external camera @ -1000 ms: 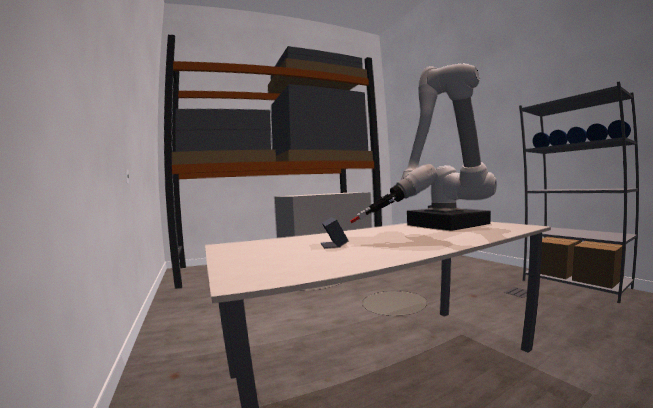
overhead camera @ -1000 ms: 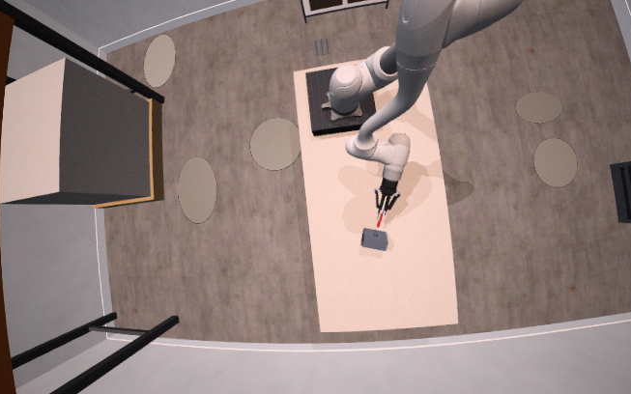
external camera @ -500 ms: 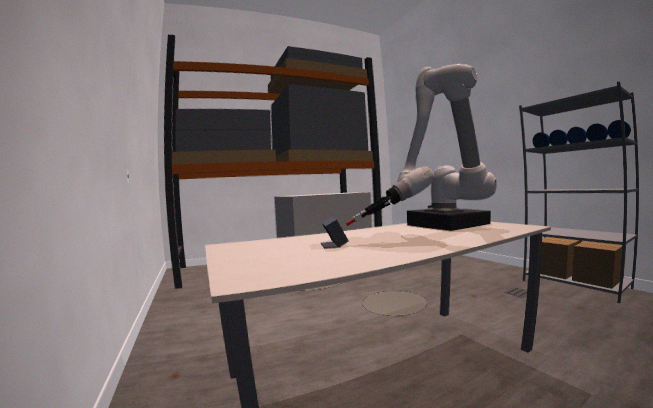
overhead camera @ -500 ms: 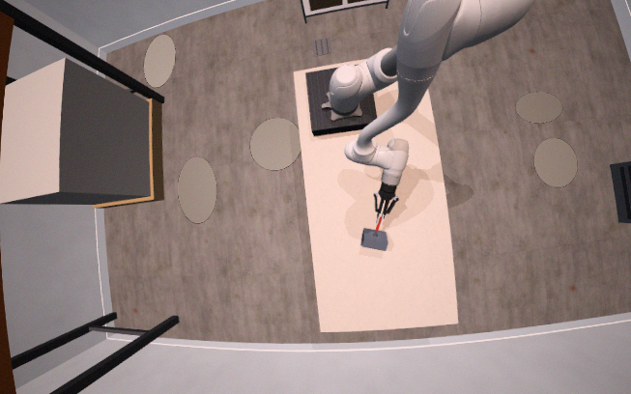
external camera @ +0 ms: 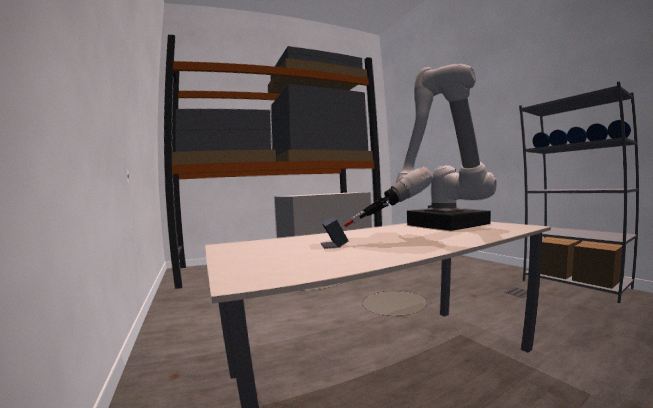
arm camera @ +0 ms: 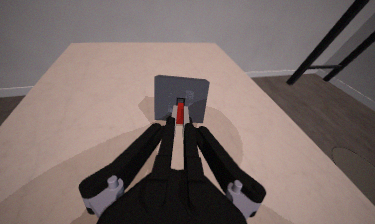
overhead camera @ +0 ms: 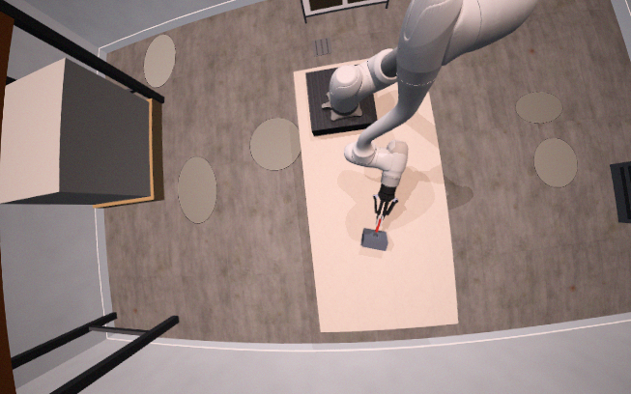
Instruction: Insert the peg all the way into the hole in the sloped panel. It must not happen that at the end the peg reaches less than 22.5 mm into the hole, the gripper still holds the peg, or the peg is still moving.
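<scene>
The grey sloped panel (overhead camera: 375, 239) stands on the table and also shows in the side view (external camera: 335, 232) and the wrist view (arm camera: 182, 97). Its small dark hole (arm camera: 180, 99) sits in the middle of its face. My gripper (overhead camera: 381, 218) is shut on the red peg (overhead camera: 379, 225), which points along the fingers straight at the panel. In the wrist view the peg (arm camera: 180, 113) lines up with the hole, and its tip is at the hole's mouth. In the side view the gripper (external camera: 358, 217) holds the peg (external camera: 349, 221) tilted down, just right of the panel's upper edge.
The arm's black base block (overhead camera: 340, 102) stands at the table's far end. A tall rack with boxes (external camera: 270, 126) stands behind the table, and a wire shelf (external camera: 579, 187) at the right. The panel sits about mid-table, well away from the edges.
</scene>
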`<state>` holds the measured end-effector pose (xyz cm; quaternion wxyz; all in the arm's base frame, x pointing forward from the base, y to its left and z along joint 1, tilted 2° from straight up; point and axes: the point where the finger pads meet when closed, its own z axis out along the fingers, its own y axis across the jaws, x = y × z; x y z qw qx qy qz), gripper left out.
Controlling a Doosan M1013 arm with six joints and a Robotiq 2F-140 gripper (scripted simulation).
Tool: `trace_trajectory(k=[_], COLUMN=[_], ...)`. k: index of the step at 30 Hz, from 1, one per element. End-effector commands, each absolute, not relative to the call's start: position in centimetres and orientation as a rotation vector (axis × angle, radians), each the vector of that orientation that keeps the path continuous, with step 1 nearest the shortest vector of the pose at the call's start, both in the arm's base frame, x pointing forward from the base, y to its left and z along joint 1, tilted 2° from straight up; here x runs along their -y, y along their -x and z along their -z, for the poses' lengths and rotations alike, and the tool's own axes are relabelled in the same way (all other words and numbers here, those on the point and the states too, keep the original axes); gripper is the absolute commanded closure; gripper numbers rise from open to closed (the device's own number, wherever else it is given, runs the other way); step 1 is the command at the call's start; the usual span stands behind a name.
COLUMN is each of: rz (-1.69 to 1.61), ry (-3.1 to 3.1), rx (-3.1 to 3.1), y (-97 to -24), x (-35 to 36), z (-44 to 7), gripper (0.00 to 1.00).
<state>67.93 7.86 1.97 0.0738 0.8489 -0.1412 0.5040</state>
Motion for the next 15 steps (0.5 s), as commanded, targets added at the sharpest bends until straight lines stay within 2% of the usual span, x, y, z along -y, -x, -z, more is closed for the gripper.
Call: trace_trajectory(k=[1,15], rz=[-1.513,-1.513], ry=[-2.548,-2.548], rx=[0.424,0.424], y=[-68.22,-69.17], x=[-7.77,-7.48], z=[-1.81,-1.28], gripper=[1.00,1.00])
